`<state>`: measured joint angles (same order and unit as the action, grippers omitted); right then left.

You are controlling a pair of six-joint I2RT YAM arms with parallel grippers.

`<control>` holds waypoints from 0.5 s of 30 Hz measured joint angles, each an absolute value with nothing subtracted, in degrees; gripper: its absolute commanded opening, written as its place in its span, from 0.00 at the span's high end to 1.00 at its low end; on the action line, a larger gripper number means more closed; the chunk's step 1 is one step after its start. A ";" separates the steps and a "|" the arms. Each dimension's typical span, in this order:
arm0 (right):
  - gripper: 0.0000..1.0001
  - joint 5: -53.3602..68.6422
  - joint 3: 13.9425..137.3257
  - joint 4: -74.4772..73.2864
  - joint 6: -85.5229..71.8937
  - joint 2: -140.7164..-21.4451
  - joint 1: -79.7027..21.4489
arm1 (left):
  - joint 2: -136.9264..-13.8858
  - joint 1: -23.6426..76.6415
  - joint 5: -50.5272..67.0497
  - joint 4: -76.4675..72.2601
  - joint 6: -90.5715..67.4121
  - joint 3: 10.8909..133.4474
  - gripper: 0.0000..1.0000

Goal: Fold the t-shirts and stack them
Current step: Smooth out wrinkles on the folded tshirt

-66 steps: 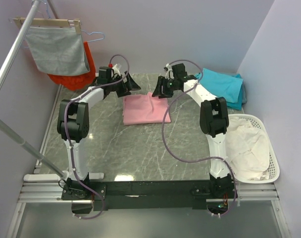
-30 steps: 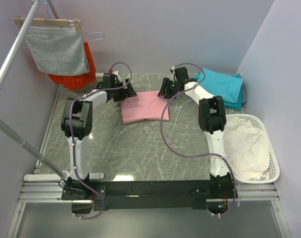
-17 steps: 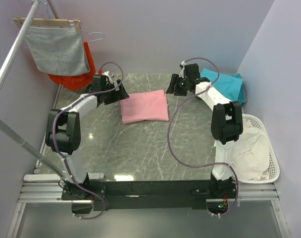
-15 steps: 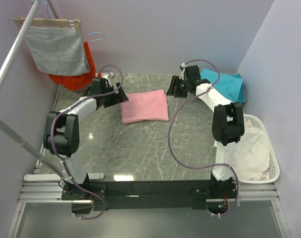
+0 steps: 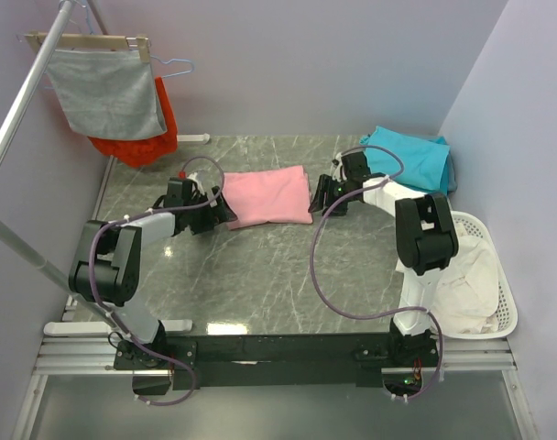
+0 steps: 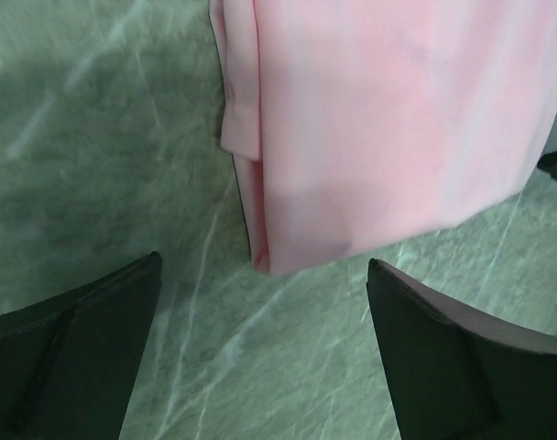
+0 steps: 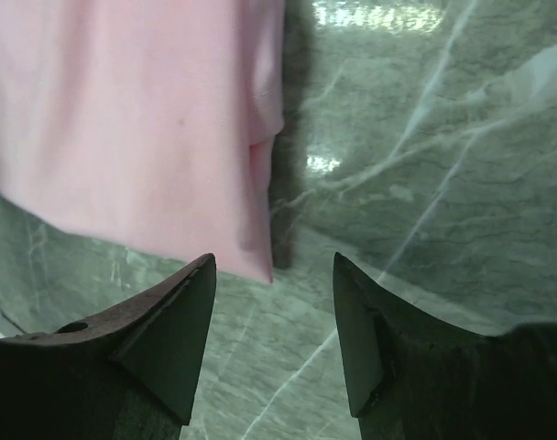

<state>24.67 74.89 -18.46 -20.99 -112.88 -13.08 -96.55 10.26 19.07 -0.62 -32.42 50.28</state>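
Pink tee (image 5: 267,196) lies part-folded, flat, between left gripper (image 5: 220,213) and right gripper (image 5: 325,193), each with jaws apart and empty at its near corners; teal tees (image 5: 411,158) lie far right; next, I judge, pinch both corners for another fold.

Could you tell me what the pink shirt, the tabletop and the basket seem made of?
Pink shirt: soft matte fabric, likely cotton; it lies in limp folds. Tabletop: grey-green veined stone or marble-look laminate, polished; it mirrors light. Basket: probably white plastic, with a perforated wall.
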 measured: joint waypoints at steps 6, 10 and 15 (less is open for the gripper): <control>0.44 27.29 72.47 -15.86 -22.57 -112.16 -13.08 | -95.70 10.46 22.83 -5.65 -34.17 46.50 0.16; 0.48 28.58 71.85 -15.62 -23.33 -112.31 -13.13 | -95.85 11.25 24.43 -7.16 -35.22 45.50 0.43; 0.65 30.57 71.99 -14.31 -24.12 -113.32 -13.21 | -98.50 11.90 25.43 -7.79 -35.51 45.71 0.66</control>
<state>30.57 71.99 -14.31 -24.12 -113.32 -13.21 -98.50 11.90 25.43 -7.79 -35.51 45.71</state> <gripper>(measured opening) 0.465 0.436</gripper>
